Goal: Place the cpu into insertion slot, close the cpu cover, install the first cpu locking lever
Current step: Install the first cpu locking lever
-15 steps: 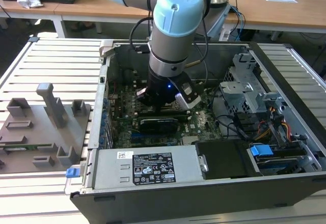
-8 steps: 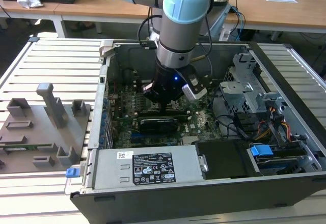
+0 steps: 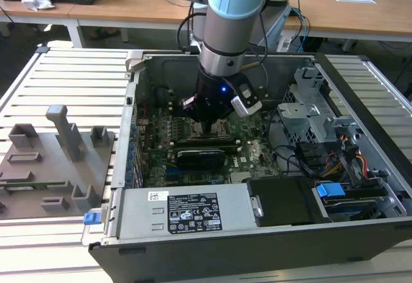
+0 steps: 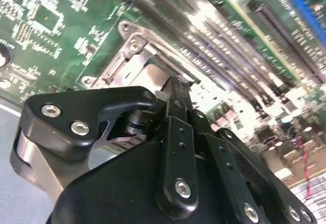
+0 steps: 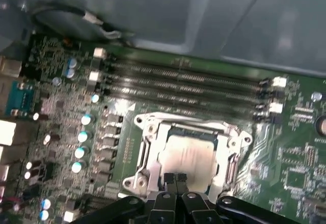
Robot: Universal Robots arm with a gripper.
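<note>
The cpu (image 5: 187, 155) shows its silvery-grey top, lying flat in the insertion slot (image 5: 143, 119) on the green board. The cpu cover (image 5: 153, 152) lies as a metal frame around the chip, seemingly down flat. In the first wrist view my gripper (image 5: 175, 178) is shut, its two tips side by side at the near edge of the slot, just over the chip's rim. Nothing sits between them. In the second wrist view the gripper (image 4: 175, 87) hangs close over the slot's frame (image 4: 130, 63). In the exterior view the gripper (image 3: 209, 127) reaches down into the open case.
Long memory slots (image 5: 188, 81) run just beyond the socket. A black expansion card (image 3: 201, 155) lies close in front of it. The power supply (image 3: 187, 209), drive cage (image 3: 309, 109) and cables crowd the case. A grey fixture tray (image 3: 51, 161) sits at the exterior view's left.
</note>
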